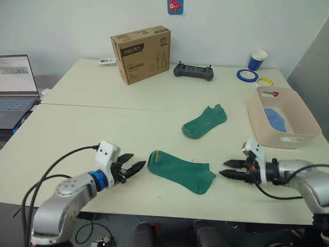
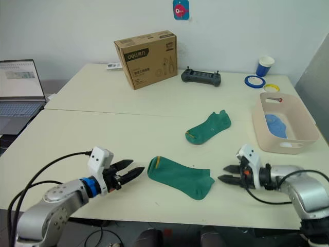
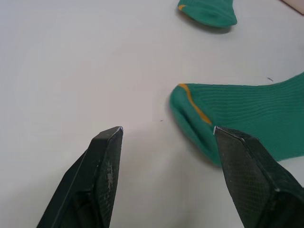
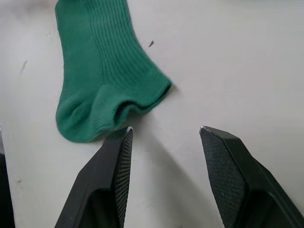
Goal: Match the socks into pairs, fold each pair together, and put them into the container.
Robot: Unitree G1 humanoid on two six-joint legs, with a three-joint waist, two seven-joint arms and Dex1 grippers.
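The left claw (image 1: 138, 168) and right claw (image 1: 226, 170) both stand part open and hold nothing, one at each end of a dark green sock (image 1: 181, 171) lying flat on the bench (image 1: 103, 123); the left wrist view adds its orange-striped end just ahead of the left fingertips (image 3: 108, 142). A second dark green sock (image 1: 204, 121) lies beyond, between the claws. Past the right claw, the pale pink container (image 1: 267, 129) holds light blue fabric (image 1: 276, 119), partly hidden by its wall.
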